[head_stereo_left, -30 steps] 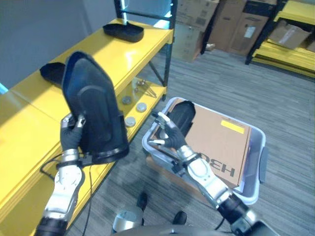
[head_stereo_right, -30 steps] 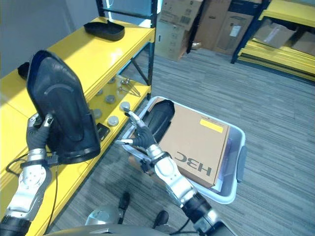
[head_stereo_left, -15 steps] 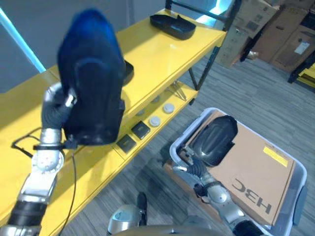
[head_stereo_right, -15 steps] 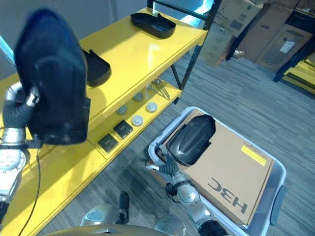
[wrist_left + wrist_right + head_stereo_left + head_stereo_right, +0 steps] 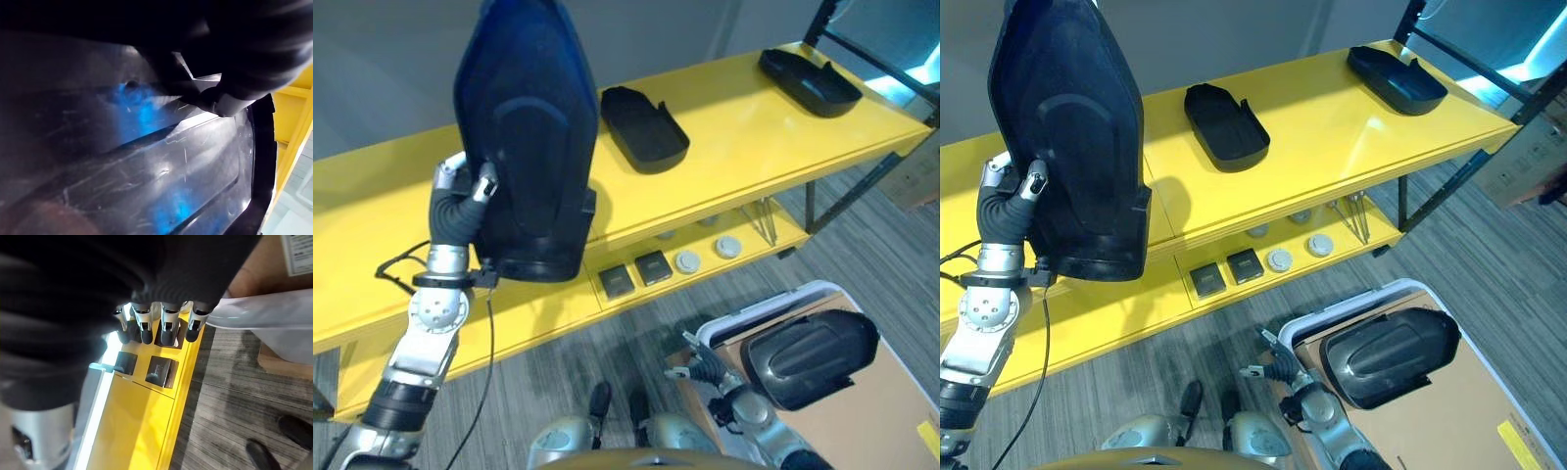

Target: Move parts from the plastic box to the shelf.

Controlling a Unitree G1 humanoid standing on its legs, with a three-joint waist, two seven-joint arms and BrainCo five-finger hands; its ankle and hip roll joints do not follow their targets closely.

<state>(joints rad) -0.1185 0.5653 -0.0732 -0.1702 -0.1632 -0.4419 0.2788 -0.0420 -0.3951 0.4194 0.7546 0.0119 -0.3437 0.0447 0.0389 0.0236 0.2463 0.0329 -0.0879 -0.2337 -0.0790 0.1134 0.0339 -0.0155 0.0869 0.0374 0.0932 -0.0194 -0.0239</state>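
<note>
One black part [image 5: 524, 137] stands upright in the left hand [image 5: 462, 201], whose fingers curl round its edge, holding it above the front of the yellow shelf [image 5: 724, 127]; the left wrist view shows the part's glossy inner face right against the hand. Compared with a second ago the camera has swung toward the shelf, and the part is raised higher, now over the shelf top rather than beside it. Two more black parts lie on the shelf top, one [image 5: 642, 127] near the middle and one [image 5: 809, 80] far to the right. Small grey discs [image 5: 708, 254] and dark squares [image 5: 634, 274] sit on the lower shelf level. At lower right the right hand [image 5: 702, 369] hangs with fingers loosely spread and empty beside the plastic box [image 5: 773, 305], lower than before; another part [image 5: 808, 356] rests on cardboard [image 5: 881, 421] in the box.
</note>
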